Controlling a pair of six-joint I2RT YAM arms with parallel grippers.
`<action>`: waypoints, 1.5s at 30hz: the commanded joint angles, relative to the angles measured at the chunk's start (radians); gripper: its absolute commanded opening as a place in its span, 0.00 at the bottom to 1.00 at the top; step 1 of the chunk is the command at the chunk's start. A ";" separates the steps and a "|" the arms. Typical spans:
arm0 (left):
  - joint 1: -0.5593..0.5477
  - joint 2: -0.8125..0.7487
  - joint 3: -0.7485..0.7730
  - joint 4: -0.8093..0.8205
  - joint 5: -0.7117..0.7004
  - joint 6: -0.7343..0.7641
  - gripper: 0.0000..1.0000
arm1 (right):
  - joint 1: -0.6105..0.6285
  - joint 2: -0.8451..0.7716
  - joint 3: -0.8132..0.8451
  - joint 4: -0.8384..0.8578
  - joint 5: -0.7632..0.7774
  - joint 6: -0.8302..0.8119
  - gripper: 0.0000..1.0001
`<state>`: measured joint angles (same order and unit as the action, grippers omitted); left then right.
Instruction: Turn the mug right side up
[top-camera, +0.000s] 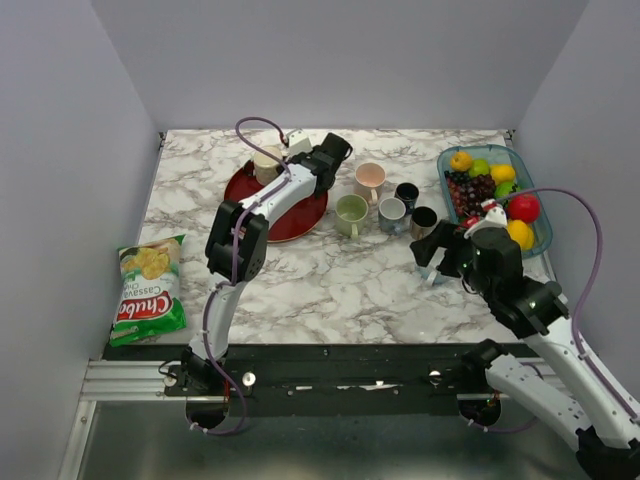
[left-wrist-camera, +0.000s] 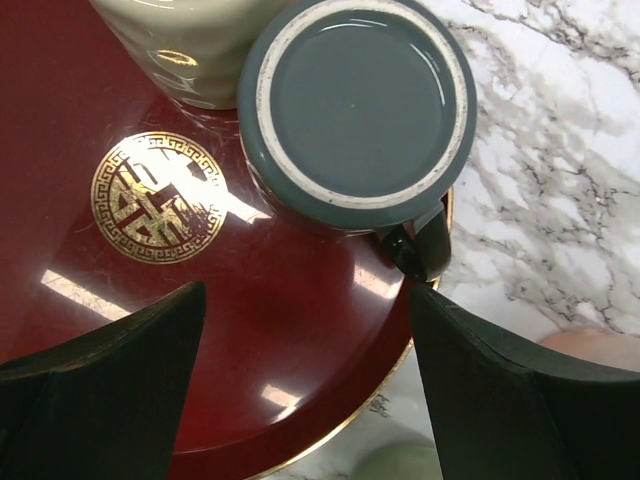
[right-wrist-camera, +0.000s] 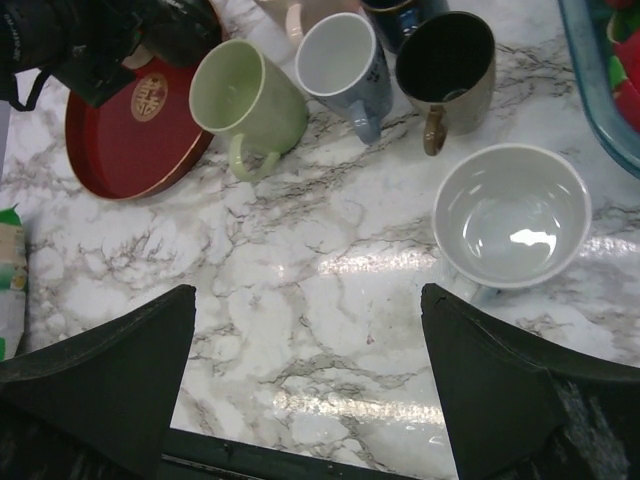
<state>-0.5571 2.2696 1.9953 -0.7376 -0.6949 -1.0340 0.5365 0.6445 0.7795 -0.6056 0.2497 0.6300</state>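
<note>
Grey-blue and upside down, the mug stands on the red tray, close to the tray's edge. Its flat bottom faces up and its dark handle pokes out toward the rim. A cream mug stands right next to it, so close that I cannot tell if they touch. A gold mark shines on the tray beside them. The left end effector hangs over the tray with its two fingers wide apart and nothing between them. The mug sits just in front of the fingers, not between them.

Off the tray, other mugs stand the right way up on the marble bench: a pink mug, a green mug, a pale blue mug, a dark blue mug and a brown mug. The right end effector is over bare bench, spread wide and holding nothing. A white mug sits just beside it. A blue dish of fruit is at the far right, and a bag of chips lies at the left.

From the top camera the left arm covers the upside-down mug, so only the left wrist camera shows it. The white mug shows clearly only in the right wrist camera, because the right arm hides most of it from above.
</note>
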 joint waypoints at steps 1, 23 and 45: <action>0.009 -0.117 -0.071 0.047 -0.017 0.071 0.90 | -0.003 0.137 0.099 0.134 -0.153 -0.133 1.00; 0.246 -0.321 -0.454 0.330 0.382 0.347 0.89 | 0.000 1.156 0.800 0.506 -0.474 -0.665 0.98; 0.266 -0.323 -0.477 0.403 0.606 0.396 0.84 | -0.004 1.685 1.239 0.449 -0.518 -0.454 0.69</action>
<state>-0.2955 1.9400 1.4921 -0.3523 -0.1410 -0.6567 0.5362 2.2768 1.9396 -0.1177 -0.2546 0.1177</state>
